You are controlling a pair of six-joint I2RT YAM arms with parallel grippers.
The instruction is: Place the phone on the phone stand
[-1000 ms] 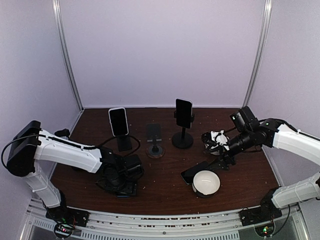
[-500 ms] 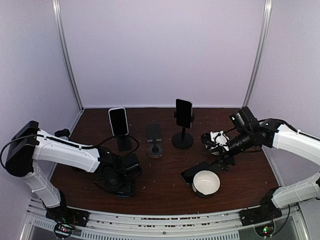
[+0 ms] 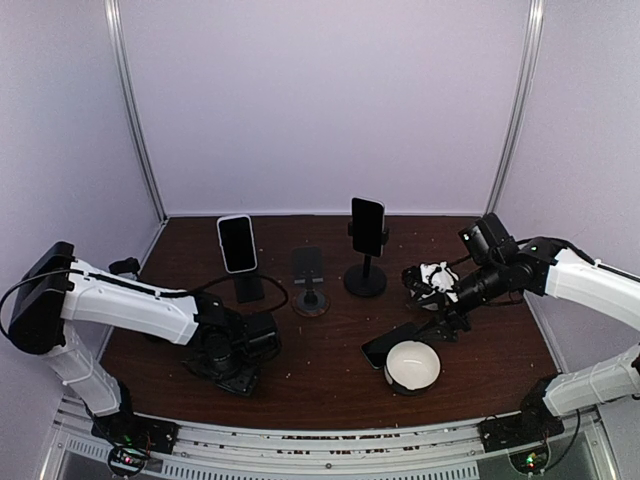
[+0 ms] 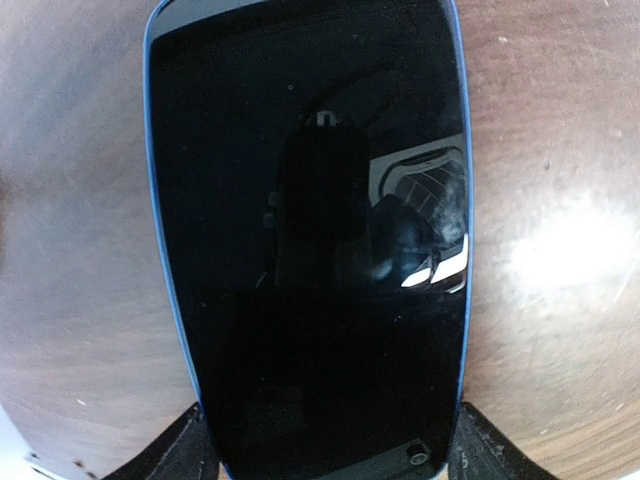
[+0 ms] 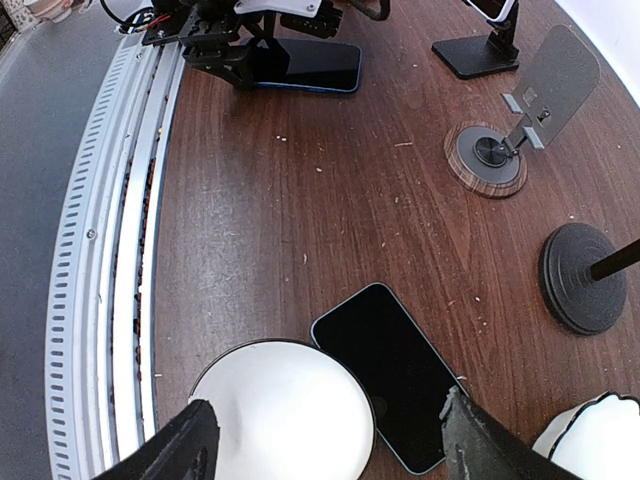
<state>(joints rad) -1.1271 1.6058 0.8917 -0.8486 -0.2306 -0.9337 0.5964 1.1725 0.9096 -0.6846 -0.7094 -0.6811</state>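
A black phone with a blue edge [image 4: 310,240] lies flat on the brown table, under my left gripper [image 3: 232,358]. My left gripper [image 4: 325,450] is shut on it, one finger [image 4: 165,450] on each long side; the phone also shows in the right wrist view [image 5: 305,65]. The empty phone stand [image 3: 309,278], a grey plate on a round wooden base, stands mid-table and shows in the right wrist view [image 5: 530,105]. My right gripper [image 5: 330,445] is open and empty, hovering over a second black phone [image 5: 395,375] and a white bowl [image 5: 285,410].
Two more stands hold phones: a white-edged one at the back left [image 3: 238,245] and a black one on a round base [image 3: 367,228]. The second phone [image 3: 392,343] and bowl [image 3: 412,365] lie at the front right. A white black-rimmed object [image 3: 435,275] sits by the right arm.
My left gripper has shifted slightly to the left, low on the table. The right arm has barely moved.
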